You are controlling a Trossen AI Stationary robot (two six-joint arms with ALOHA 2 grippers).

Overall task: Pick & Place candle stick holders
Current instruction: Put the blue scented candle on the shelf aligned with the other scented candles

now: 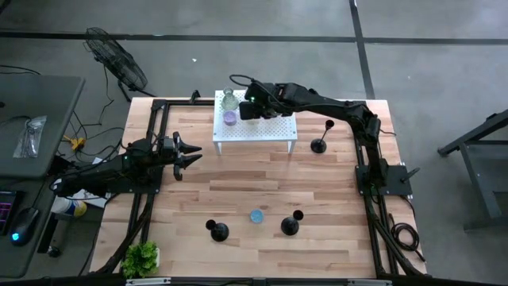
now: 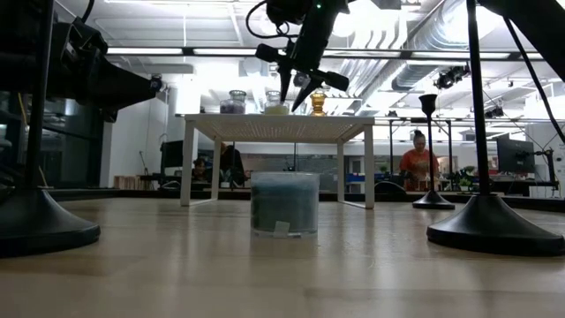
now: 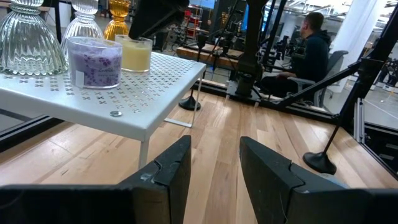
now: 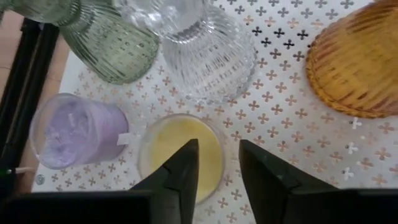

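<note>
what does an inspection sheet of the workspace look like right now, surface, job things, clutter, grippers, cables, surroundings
surface: wooden table with a white perforated stand at the back
job's things: purple cup, yellow cup, green holder, clear holder and amber holder on the stand; blue cup and three black holders on the table
clutter: small green plant at the front left corner
grippers: right gripper open just above the yellow cup; left gripper open, holding nothing, at the left
cables: black cables by the right arm's base
surroundings: floor fan; seated person beyond the table
</note>
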